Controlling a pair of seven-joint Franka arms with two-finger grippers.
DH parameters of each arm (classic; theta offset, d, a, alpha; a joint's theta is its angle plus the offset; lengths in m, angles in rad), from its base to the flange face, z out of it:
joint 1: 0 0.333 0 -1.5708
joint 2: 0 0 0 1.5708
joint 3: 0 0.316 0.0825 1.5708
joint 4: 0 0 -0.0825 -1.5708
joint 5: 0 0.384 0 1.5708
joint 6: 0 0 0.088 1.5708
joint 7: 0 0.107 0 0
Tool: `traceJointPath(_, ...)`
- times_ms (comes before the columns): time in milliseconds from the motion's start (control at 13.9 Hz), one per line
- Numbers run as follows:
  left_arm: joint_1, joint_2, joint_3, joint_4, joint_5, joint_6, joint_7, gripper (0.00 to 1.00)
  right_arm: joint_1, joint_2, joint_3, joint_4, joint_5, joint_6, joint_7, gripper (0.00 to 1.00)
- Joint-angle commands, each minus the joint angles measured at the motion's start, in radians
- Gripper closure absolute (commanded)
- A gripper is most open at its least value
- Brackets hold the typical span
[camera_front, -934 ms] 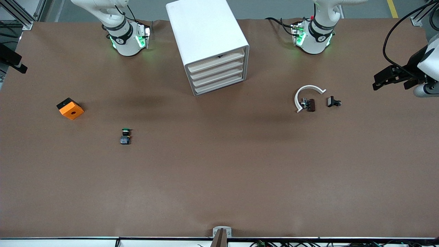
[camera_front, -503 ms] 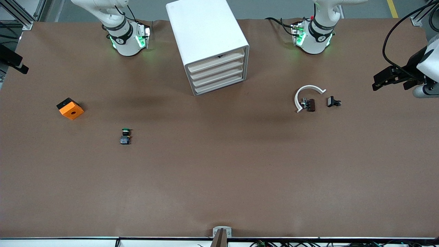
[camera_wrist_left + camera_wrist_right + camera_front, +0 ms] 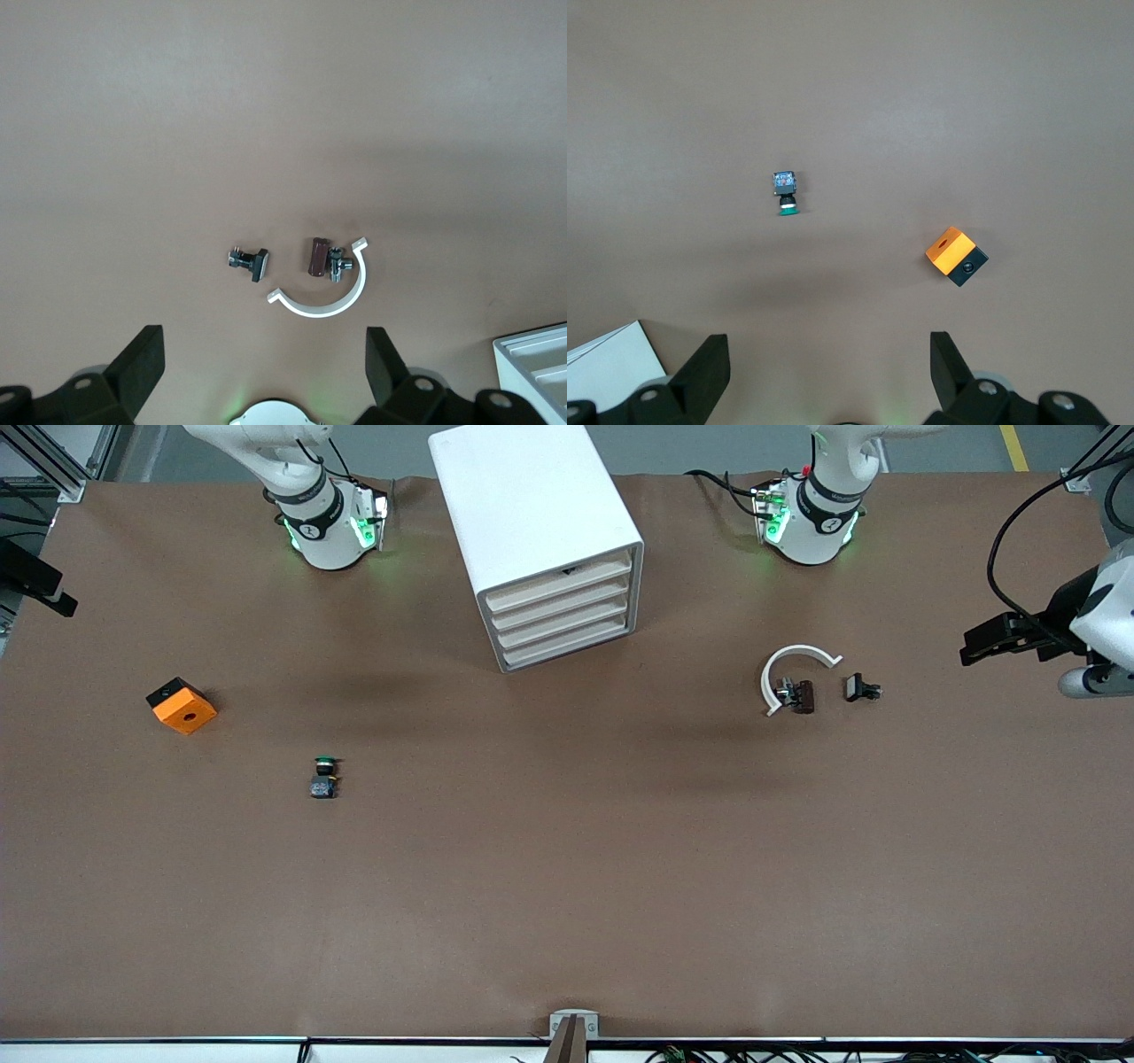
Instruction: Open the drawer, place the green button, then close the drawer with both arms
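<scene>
I am seeing the button [image 3: 324,777] lying on the bench [image 3: 567,886], lower left of frame, well apart from both tools. Right tool [image 3: 828,376] and left tool [image 3: 264,376] are hovering, jaws apart, gripping nothing. Drawer [image 3: 561,590] is sitting shut.

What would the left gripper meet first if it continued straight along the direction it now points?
Probably bare brown table. The left gripper, open, looks down on it; the curved white plastic strip with its small dark clip lies closest to that line, though depth is unclear.

orange cube [image 3: 182,705]: set toward the right arm's end of the table
white curved strip [image 3: 791,669]: laid touching a dark clip [image 3: 800,695]
second clip [image 3: 861,688]: placed just beside
</scene>
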Motion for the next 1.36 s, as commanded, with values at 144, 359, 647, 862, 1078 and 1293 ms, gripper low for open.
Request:
traceJointPath(144, -0.004, 0.042, -0.001, -0.1, 0.003, 0.085, -0.004, 0.0, 0.009, -0.027, 0.01, -0.021, -0.03, 0.01, 0.006, 0.0)
traceJointPath(359, -0.009, 0.074, -0.006, -0.168, 0.003, 0.192, -0.011, 0.0, 0.009, -0.027, 0.01, -0.021, -0.029, 0.01, 0.007, 0.0)
traceJointPath(647, -0.031, 0.171, -0.009, -0.179, 0.003, 0.3, -0.018, 0.0, 0.009, -0.027, 0.009, -0.021, -0.029, 0.008, 0.007, 0.0)
traceJointPath(862, -0.056, 0.249, -0.021, -0.162, -0.005, 0.34, -0.097, 0.0, 0.009, -0.027, 0.009, -0.021, -0.029, 0.007, 0.007, 0.0)
traceJointPath(1078, -0.116, 0.334, -0.035, -0.097, -0.006, 0.334, -0.343, 0.0, 0.009, -0.027, 0.01, -0.021, -0.029, 0.005, 0.007, 0.0)
traceJointPath(1293, -0.14, 0.432, -0.104, 0.001, -0.031, 0.265, -0.614, 0.0, 0.009, -0.027, 0.009, -0.021, -0.029, 0.005, 0.007, 0.0)
